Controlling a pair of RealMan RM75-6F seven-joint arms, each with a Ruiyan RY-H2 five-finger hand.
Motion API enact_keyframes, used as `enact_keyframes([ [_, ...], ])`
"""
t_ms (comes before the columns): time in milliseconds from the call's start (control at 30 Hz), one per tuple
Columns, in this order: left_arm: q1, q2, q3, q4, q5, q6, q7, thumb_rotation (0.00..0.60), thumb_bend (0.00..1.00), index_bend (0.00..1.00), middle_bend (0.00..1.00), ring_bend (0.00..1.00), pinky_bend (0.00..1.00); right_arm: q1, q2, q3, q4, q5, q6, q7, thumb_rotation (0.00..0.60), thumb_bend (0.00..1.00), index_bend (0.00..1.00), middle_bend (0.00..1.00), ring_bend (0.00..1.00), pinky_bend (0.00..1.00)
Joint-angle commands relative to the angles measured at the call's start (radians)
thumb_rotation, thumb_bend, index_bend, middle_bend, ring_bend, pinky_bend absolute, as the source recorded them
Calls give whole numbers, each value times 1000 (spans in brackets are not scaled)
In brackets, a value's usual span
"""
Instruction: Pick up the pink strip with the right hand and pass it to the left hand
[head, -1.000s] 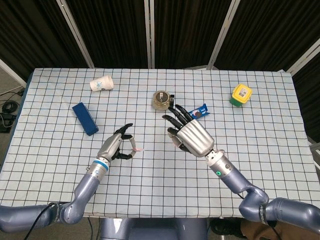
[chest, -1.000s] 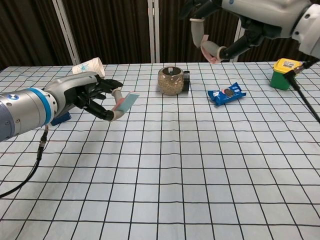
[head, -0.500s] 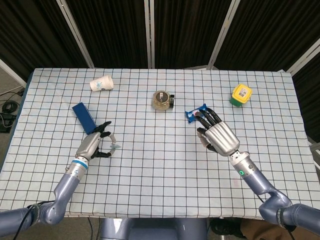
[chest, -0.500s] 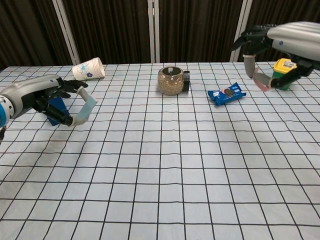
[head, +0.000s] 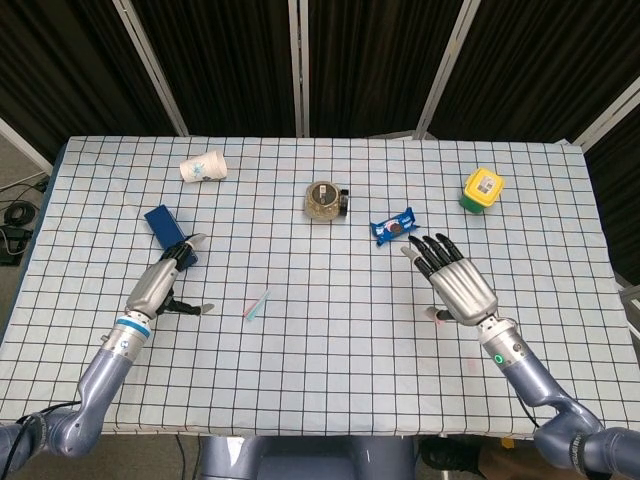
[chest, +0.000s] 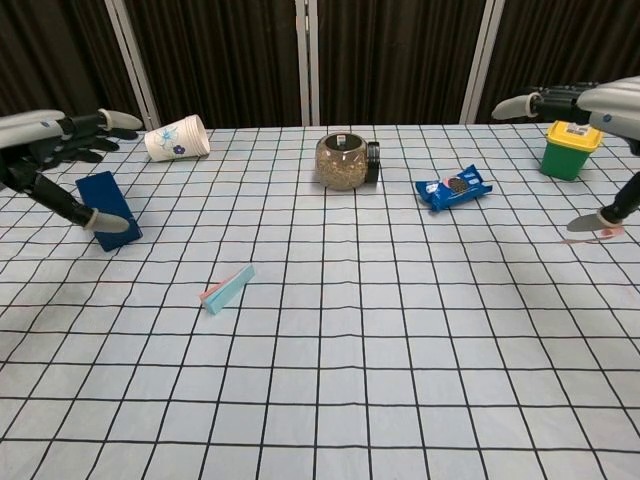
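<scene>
The pink strip (head: 257, 305) lies flat on the checked tablecloth (head: 330, 370), free of both hands; in the chest view it shows a pale blue face with a pink edge (chest: 227, 288). It rests to the right of the left hand (head: 158, 285), near it but not touching, and well apart from the right hand (head: 458, 285), which is far over on the other side. The left hand holds nothing, its fingers spread wide with the thumb reaching out toward the strip. Just beyond its fingertips lies a dark blue box (head: 169, 235), and farther back from it a paper cup (head: 203, 167) lies on its side. The right hand is also open, with another thin pink strip at its thumb, palm down and fingers fanned apart. Just ahead of its fingertips sits a blue snack packet (head: 395, 227); beyond that, toward the middle of the table, stands a round jar (head: 323, 198) with a dark lid beside it. A green tub with a yellow lid (head: 482, 189) stands farther back, off the right hand's outer side.
</scene>
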Motion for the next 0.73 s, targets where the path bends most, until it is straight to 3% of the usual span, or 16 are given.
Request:
enact_keyframes([
  [33,47,69,4,-30,58,73,-15,600,0,0,0,0,0,-37,46,-11,-47,-28,56,-2,600,0,0,0,0,0],
  [267,169,254,36,-86,138,231,-1,600,0,0,0,0,0,-158,130,-46,-143,-39,186,42,600,0,0,0,0,0],
  [400,299,383,98,-183,181,368,31,600,0,0,0,0,0,-268,162,-79,-180,-45,303,118,600,0,0,0,0,0],
  [567,394,423,159,-246,233,458,74,600,0,0,0,0,0,-336,164,-81,-158,-73,394,152,600,0,0,0,0,0],
  [733,436,384,184,-226,283,500,114,600,0,0,0,0,0,-382,163,-75,-130,-82,440,163,600,0,0,0,0,0],
])
